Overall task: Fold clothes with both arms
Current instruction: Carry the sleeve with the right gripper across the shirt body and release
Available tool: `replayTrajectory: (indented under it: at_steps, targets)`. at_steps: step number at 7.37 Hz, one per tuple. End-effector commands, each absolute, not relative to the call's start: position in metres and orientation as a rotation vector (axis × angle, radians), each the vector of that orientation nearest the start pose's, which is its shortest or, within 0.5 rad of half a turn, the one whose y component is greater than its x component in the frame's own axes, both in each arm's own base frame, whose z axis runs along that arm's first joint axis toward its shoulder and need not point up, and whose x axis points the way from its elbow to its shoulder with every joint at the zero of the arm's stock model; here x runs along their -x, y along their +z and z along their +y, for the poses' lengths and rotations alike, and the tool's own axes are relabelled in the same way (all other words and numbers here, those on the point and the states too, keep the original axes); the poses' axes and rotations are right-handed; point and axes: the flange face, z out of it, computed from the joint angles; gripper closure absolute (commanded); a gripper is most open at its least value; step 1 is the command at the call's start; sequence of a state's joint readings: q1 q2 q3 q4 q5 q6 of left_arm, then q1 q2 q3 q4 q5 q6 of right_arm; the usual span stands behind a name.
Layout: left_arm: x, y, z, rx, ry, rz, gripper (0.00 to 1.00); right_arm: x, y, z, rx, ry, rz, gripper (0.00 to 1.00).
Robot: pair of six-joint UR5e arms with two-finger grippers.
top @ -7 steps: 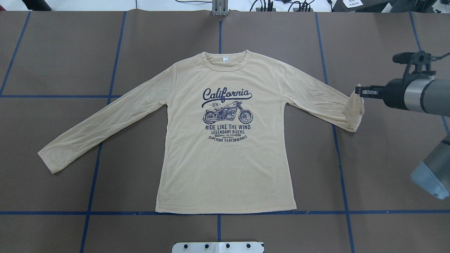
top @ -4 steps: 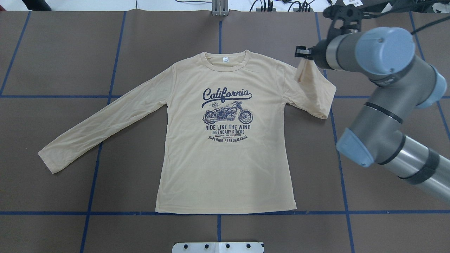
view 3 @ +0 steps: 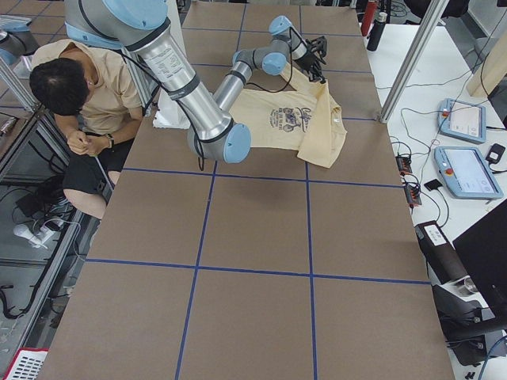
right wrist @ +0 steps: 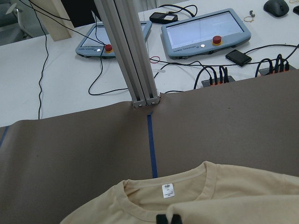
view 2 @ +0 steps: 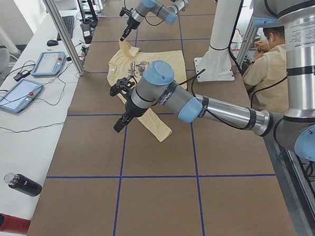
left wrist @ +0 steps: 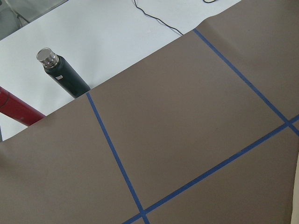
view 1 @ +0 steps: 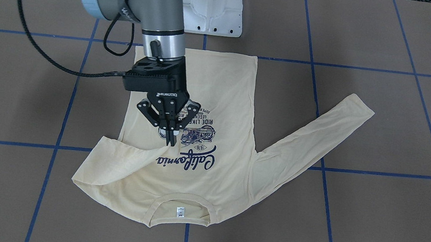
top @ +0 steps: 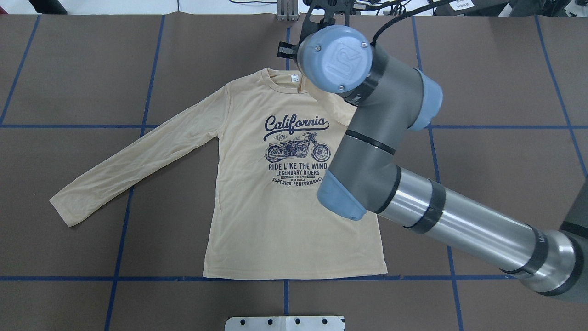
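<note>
The cream-yellow long-sleeved shirt (top: 285, 220) lies flat with its print up and its collar toward the table's far edge. My right gripper (view 1: 171, 142) is shut on the cuff of the right sleeve (view 1: 114, 158) and holds it a little above the "California" print, so the sleeve drapes folded across the chest. In the right wrist view the fingertips (right wrist: 168, 218) pinch cloth just below the neck label (right wrist: 168, 190). The left sleeve (top: 133, 161) lies stretched out flat. My left gripper (view 2: 118, 124) shows only in the exterior left view, raised above the table; it is open.
The white pedestal base (view 1: 211, 11) stands at the robot's edge of the table. Blue tape lines cross the brown table cover (top: 69, 82). A black bottle (left wrist: 63, 74) and a red one (left wrist: 14, 109) lie off the cover. An aluminium post (right wrist: 131, 51) and teach pendants (right wrist: 205, 32) are behind the far edge. A seated operator (view 3: 79, 87) is beside the robot.
My right gripper has carried the right sleeve cuff from far out on the right inward, across the shoulder to over the chest. The right arm now covers the shirt's right side in the overhead view.
</note>
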State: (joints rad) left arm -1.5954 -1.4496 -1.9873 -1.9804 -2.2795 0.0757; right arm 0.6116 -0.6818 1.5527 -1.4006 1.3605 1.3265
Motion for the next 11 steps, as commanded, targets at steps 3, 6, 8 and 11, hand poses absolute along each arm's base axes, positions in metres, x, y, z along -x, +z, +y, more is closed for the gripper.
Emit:
replayTrajectory:
  at_steps: [3, 6, 8, 11]
  targets:
    - [0.079, 0.464, -0.447, -0.705, 0.295, 0.646, 0.0, 0.64, 0.007, -0.529, -0.551, 0.485, -0.808, 1.0]
    - [0.08, 0.465, -0.448, -0.704, 0.292, 0.643, 0.0, 0.676, -0.026, -0.531, -0.475, 0.595, -0.808, 0.1]
    - [0.08, 0.465, -0.447, -0.706, 0.294, 0.644, 0.0, 0.674, -0.05, -0.534, -0.434, 0.607, -0.831, 0.01]
    - [0.071, 0.461, -0.448, -0.709, 0.32, 0.652, 0.0, 0.626, -0.05, -0.58, -0.295, 0.602, -0.799, 0.0]
